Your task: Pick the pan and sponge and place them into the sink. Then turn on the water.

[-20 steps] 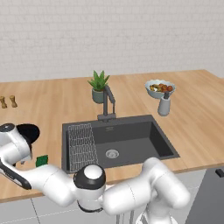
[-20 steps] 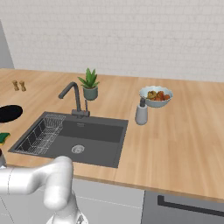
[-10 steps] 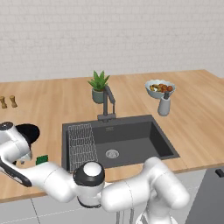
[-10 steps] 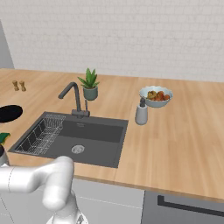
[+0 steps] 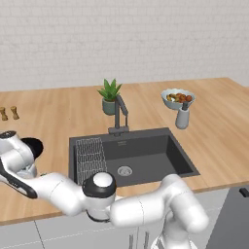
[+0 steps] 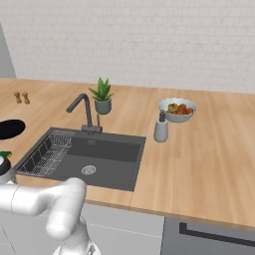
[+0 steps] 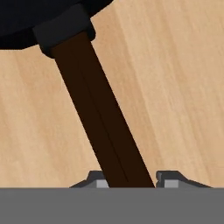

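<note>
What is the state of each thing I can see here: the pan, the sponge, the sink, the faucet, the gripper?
pan: on the counter, left of the sink, handle running down between the gripper's fingertips.
sponge: on the counter, not yet in the sink.
sink: dry, holding no pan or sponge.
faucet: no water running.
gripper: fingertips close on either side of the pan handle; firm grip not clear.

The round black frying pan sits half hidden behind the white arm. Its long dark handle runs under the grey band, so the end is cut off. The small green sponge barely peeks over the arm at the frame's edge.
</note>
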